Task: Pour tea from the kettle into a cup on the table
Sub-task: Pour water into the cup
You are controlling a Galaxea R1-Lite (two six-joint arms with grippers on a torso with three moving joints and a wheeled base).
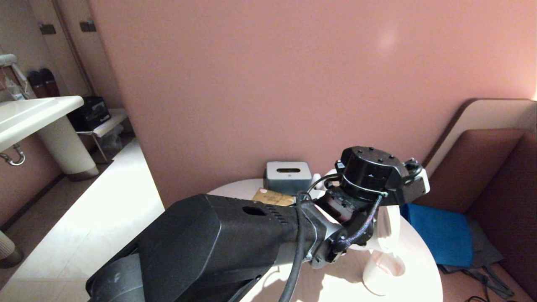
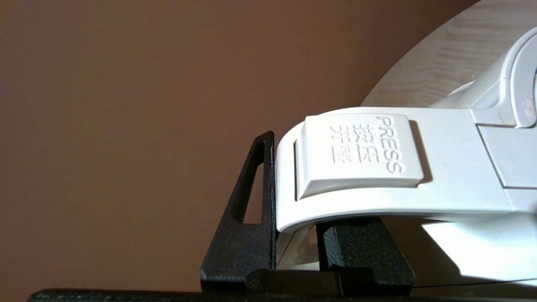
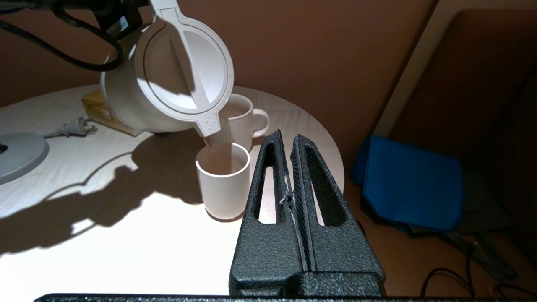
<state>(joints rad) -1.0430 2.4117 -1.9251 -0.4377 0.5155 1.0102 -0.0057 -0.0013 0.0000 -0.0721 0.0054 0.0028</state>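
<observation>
the left gripper, clamped on the kettle handle, should tilt gently, keeping its spout over the cup below.

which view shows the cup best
The right wrist view: the cup stands whole on the table, under the tilted kettle spout. In the head view the cup shows almost whole, clear of the left arm. The left wrist view shows none of it.
</observation>
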